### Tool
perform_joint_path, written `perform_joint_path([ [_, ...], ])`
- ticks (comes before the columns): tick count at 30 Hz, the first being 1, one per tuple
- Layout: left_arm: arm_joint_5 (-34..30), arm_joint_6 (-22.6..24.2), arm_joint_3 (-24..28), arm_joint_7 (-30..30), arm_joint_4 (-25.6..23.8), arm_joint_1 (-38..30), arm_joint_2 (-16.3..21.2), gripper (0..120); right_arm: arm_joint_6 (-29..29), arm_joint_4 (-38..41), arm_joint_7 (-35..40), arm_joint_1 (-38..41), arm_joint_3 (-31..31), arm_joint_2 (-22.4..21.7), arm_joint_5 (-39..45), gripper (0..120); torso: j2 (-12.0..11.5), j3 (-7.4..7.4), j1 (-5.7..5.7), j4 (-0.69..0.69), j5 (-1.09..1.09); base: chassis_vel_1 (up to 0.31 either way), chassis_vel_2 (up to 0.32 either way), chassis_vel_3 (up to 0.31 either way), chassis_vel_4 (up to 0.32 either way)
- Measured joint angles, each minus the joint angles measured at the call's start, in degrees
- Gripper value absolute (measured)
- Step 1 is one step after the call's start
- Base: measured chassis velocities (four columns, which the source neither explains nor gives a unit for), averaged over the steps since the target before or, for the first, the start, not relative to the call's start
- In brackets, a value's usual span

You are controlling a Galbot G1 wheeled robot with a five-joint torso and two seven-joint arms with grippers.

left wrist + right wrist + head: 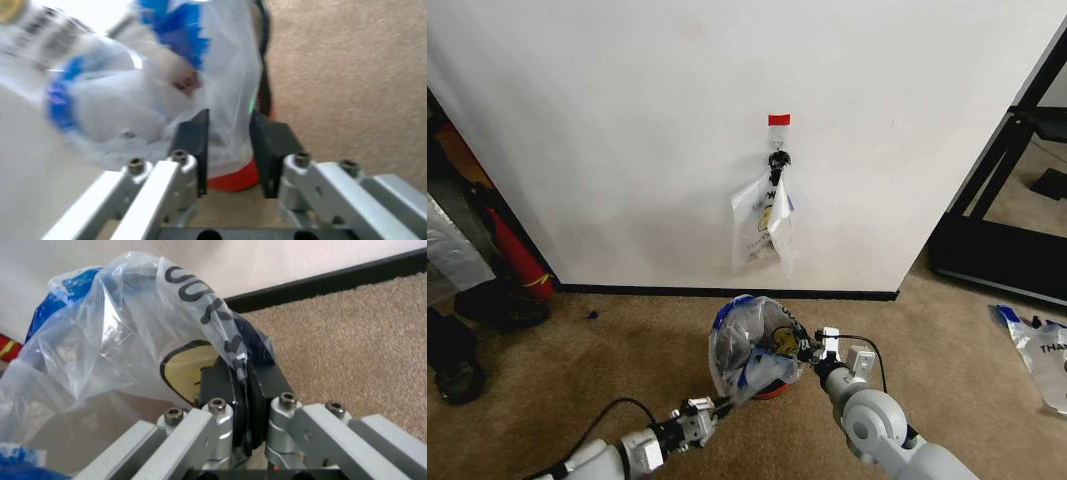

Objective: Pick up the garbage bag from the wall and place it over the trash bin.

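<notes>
Head view: the garbage bag (749, 345) sits puffed up over the trash bin (773, 388) on the carpet (607, 360), in front of the wall (627, 130); only a bit of the bin's red lower side shows under the plastic, and what is inside the bin can't be made out. Left gripper (719, 409) is at the bag's near-left side, right gripper (805, 349) at its right side by the yellow print. Up on the wall, a red tape strip (778, 120) above a black hook (778, 160) with spare bags (763, 228) hanging flat; another bag (1039, 352) lies on the carpet far right. Left wrist view: left gripper (230, 150) has its black fingers (193, 142) set apart with a fold of bag plastic (167, 90) running between them; jaws not pressed together, so parted around the film. The bin's red side (233, 177) shows just beyond the fingertips, black rim edge behind the plastic. Right wrist view: right gripper (241, 400) has its fingers (217, 390) closed tight, pinching the bag (120, 340) at a printed fold, dark letters and yellow smiley right at the pinch. Black baseboard (320, 285) runs behind.
</notes>
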Motion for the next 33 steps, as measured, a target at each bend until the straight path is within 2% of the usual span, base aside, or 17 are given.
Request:
perform_joint_path([
  [4, 0.1, -1.7, -4.6, 0.0, -3.1, 2.8, 3.6, 44, 0.1, -0.4, -0.1, -0.7, 0.6, 0.7, -0.2, 1, 0.0, 0.0, 0.0, 0.0, 0.0, 0.0, 0.0, 0.0, 0.0],
  [6, 0.1, -2.5, -6.2, 0.0, -4.1, 3.6, 4.7, 48, 0.1, -0.5, -0.1, -0.9, 0.9, 0.8, -0.2, 1, 0.0, 0.0, 0.0, 0.01, 0.0, 0.0, 0.0, 0.0, 0.0],
  [8, -2.0, -4.0, -9.0, 0.0, -6.5, 4.0, 6.6, 61, 0.1, -0.6, -0.2, -1.7, 1.4, 0.7, -0.2, 1, 0.0, 0.0, 0.0, 0.01, 0.01, 0.0, 0.0, 0.0, 0.0],
  [9, -2.0, -4.0, -9.0, 0.0, -6.5, 4.0, 6.6, 61, 0.1, -0.6, -0.2, -1.7, 1.4, 0.7, -0.2, 1, 0.0, 0.0, 0.0, 0.01, 0.01, 0.0, 0.0, 0.0, 0.0],
  [13, -7.5, -2.3, -9.4, -0.2, -10.0, 1.9, 8.0, 76, 0.3, -0.7, -0.2, -2.4, 1.9, 0.9, -0.2, 1, 0.0, 0.0, 0.0, 0.01, 0.02, 0.0, 0.0, 0.0, 0.0],
  [16, -14.6, 3.2, -5.7, -0.2, -14.3, -1.9, 8.7, 89, 0.2, -0.8, 0.6, -2.5, 2.1, 1.6, -0.1, 1, 0.0, 0.0, 0.0, 0.02, 0.02, 0.0, 0.0, 0.0, 0.0],
  [18, -16.5, 4.7, -4.1, -0.2, -15.2, -3.6, 8.8, 92, 0.1, -0.7, 0.9, -2.5, 2.1, 1.8, -0.1, 1, 0.0, 0.0, 0.0, 0.01, 0.01, 0.0, 0.0, 0.0, 0.0],
  [20, -21.1, 8.4, 1.4, -0.2, -16.1, -9.8, 8.6, 99, -0.1, -0.7, 1.5, -2.4, 2.0, 2.0, 0.0, 1, 0.0, 0.0, 0.0, 0.02, 0.02, 0.0, 0.0, 0.0, 0.0],
  [22, -25.1, 11.7, 7.5, -0.9, -16.0, -16.1, 7.9, 100, -0.2, -0.5, 1.8, -2.4, 1.9, 2.1, -0.1, 1, 0.0, 0.0, 0.0, 0.01, 0.02, 0.0, 0.0, 0.0, 0.0],
  [23, -28.8, 14.5, 12.6, -1.9, -15.6, -20.6, 7.2, 100, -0.3, -0.4, 1.9, -2.4, 1.9, 2.1, -0.1, 1, 0.0, 0.01, 0.01, 0.0, 0.02, 0.0, 0.0, 0.0, 0.0],
  [24, -28.8, 14.5, 12.6, -1.9, -15.6, -20.6, 7.2, 100, -0.3, -0.4, 1.9, -2.4, 1.9, 2.1, -0.1, 1, 0.0, 0.01, 0.01, 0.0, 0.02, 0.0, 0.0, 0.0, 0.0],
  [26, -36.7, 21.0, 18.3, -5.5, -15.3, -26.9, 5.6, 100, -0.3, -0.1, 2.1, -2.7, 2.0, 2.1, -0.3, 1, 0.0, 0.01, 0.01, 0.01, 0.0, 0.0, 0.0, 0.0, 0.0],
  [27, -39.0, 22.8, 19.1, -6.8, -15.3, -28.0, 5.1, 100, -0.3, -0.1, 2.1, -2.7, 2.0, 2.1, -0.4, 1, 0.0, 0.01, 0.01, 0.01, 0.03, 0.0, 0.0, 0.0, 0.0],
  [28, -45.9, 27.8, 20.7, -11.4, -15.4, -30.8, 3.4, 100, -0.3, 0.1, 2.1, -2.9, 2.0, 2.1, -0.5, 1, 0.0, 0.01, 0.01, 0.02, 0.08, 0.0, 0.0, 0.0, 0.0],
  [30, -55.9, 34.7, 21.9, -20.1, -15.1, -34.5, 0.1, 97, -0.4, 0.4, 2.0, -3.3, 2.2, 2.0, -0.7, 1, 0.0, 0.01, 0.01, 0.0, -0.02, 0.0, 0.0, 0.0, 0.0],
  [31, -55.9, 34.7, 21.9, -20.1, -15.1, -34.5, 0.1, 97, -0.4, 0.4, 2.0, -3.3, 2.2, 2.0, -0.7, 1, 0.0, 0.01, 0.01, 0.0, -0.02, 0.0, 0.0, 0.0, 0.0],
  [33, -62.3, 38.6, 22.2, -25.7, -14.4, -36.6, -2.4, 94, -0.4, 0.5, 2.0, -3.6, 2.4, 1.9, -0.8, 1, 0.0, 0.01, 0.01, -0.01, 0.04, 0.0, 0.0, 0.0, 0.0],
])
